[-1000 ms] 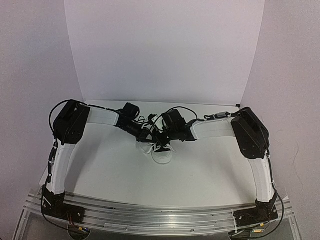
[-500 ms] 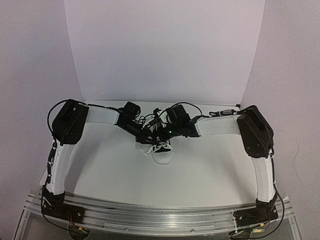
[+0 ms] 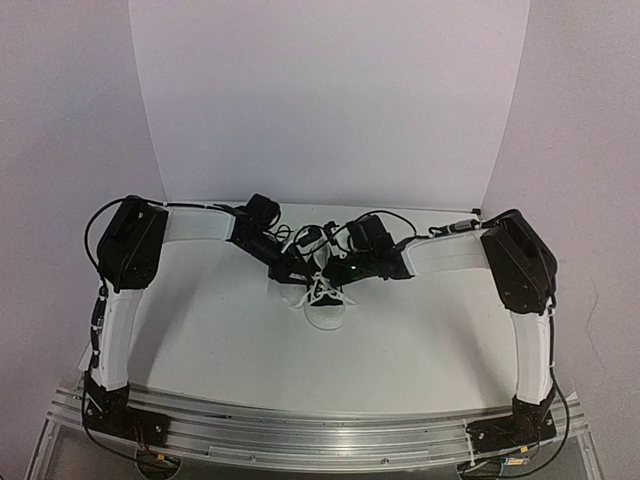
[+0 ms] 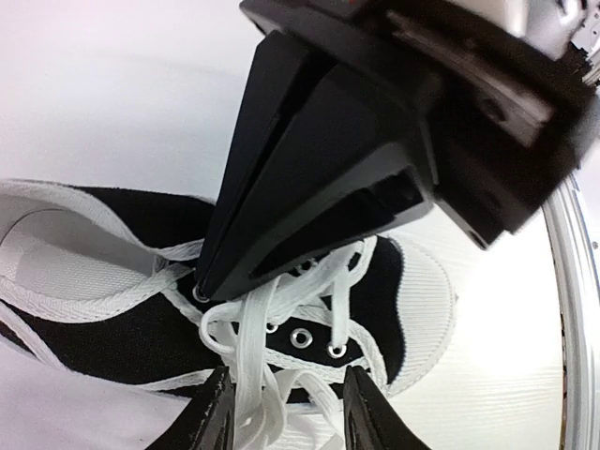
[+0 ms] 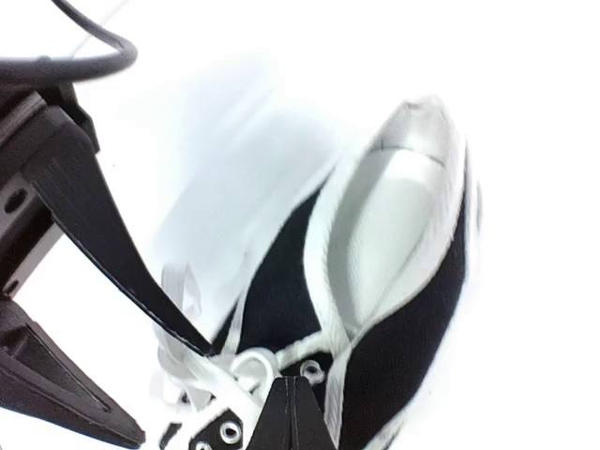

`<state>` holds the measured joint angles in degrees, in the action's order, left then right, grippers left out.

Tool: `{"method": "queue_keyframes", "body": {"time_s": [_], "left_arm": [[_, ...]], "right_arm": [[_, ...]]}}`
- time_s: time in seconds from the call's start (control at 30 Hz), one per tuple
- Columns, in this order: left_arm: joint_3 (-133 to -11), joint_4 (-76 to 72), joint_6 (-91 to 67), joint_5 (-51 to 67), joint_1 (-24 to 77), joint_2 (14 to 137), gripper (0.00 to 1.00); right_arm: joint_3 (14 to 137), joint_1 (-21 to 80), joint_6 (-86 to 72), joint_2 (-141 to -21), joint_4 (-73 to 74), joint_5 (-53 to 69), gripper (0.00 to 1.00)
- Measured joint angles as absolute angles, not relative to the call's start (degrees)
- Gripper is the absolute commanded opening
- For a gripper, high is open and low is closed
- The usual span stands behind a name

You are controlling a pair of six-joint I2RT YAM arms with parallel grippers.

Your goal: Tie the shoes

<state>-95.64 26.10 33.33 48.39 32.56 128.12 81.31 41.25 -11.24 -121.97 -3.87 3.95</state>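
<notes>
We bring both grippers together over the sneaker at the middle of the table.
Just left of the sneaker's laced throat, our left gripper reaches in with its fingers parted, and the loose white laces lie between them unpinched. The sneaker stands upright, toe cap toward our bases and heel opening toward the back. Just right of the laces, our right gripper has its jaws pressed together, tip down at the eyelets. We cannot tell whether a lace is caught in it.
</notes>
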Motion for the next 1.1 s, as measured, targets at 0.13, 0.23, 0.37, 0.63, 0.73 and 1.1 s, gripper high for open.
{"method": "queue_keyframes", "body": {"time_s": [0.13,0.23,0.37,0.63,0.73,1.1], "left_arm": [[-96.39,28.43,34.42,49.69,32.58,127.98,0.42],[-97.33,29.14,34.67,50.53,32.6,127.98,0.42],[-98.32,29.06,33.72,51.08,32.62,127.98,0.42],[-100.41,27.89,26.77,51.74,31.59,128.01,0.45],[-100.44,27.75,24.76,51.94,31.55,128.01,0.46],[-100.07,26.89,14.92,44.85,29.4,128.03,0.53]], "right_arm": [[79.54,41.26,-11.37,-120.46,-4.09,3.97,0.0],[78.36,41.57,-11.05,-119.03,-4.43,3.94,0.0],[78.0,41.78,-11.03,-118.35,-5.04,3.88,0.0],[78.16,41.45,-11.95,-118.95,-5.02,3.4,0.0],[78.19,41.63,-11.88,-119.11,-5.07,3.38,0.0],[78.11,42.35,-9.32,-119.11,-1.46,2.81,0.0]]}}
